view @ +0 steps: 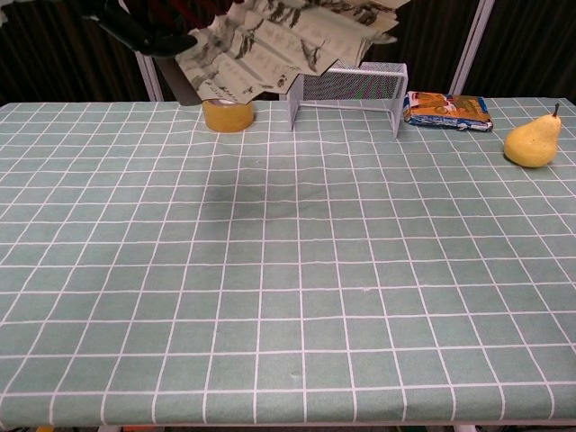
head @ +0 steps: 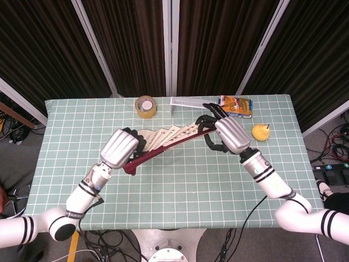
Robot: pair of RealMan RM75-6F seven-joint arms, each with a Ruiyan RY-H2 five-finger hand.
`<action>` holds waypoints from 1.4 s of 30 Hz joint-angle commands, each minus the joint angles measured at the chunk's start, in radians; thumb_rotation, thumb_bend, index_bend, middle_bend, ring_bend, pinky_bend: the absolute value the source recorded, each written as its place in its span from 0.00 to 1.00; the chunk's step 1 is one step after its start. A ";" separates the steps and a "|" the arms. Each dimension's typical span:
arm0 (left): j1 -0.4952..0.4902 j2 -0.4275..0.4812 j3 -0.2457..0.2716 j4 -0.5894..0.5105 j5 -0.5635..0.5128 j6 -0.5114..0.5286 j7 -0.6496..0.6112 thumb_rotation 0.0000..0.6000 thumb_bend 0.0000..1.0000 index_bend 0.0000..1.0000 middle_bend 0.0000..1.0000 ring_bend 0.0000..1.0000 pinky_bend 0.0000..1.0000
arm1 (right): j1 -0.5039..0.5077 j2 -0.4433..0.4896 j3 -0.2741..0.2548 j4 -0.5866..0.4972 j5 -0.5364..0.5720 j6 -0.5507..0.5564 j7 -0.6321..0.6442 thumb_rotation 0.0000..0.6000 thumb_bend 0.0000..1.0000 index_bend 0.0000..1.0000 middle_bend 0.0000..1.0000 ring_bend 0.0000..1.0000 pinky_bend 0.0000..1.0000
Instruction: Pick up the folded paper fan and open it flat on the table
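paper fan point(head: 166, 141): spread, aloft, gripped by left hand point(head: 121, 148) and right hand point(head: 227, 134). advice: lower both ends level, keeping pleats taut between hands.

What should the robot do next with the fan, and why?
Probably lower it onto the table. The paper fan is spread wide, gripped by the left hand and the right hand, but the chest view shows it held above the tabletop.

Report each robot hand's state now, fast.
Left robot hand: holding the dark-ribbed cream paper fan at its pivot end.
Right robot hand: holding the fan's far end.
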 commanded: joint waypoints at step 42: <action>0.072 -0.268 0.197 0.301 0.081 -0.050 0.579 1.00 0.22 0.37 0.50 0.50 0.56 | -0.170 -0.406 -0.176 0.628 -0.189 0.324 0.171 1.00 0.59 0.64 0.28 0.03 0.00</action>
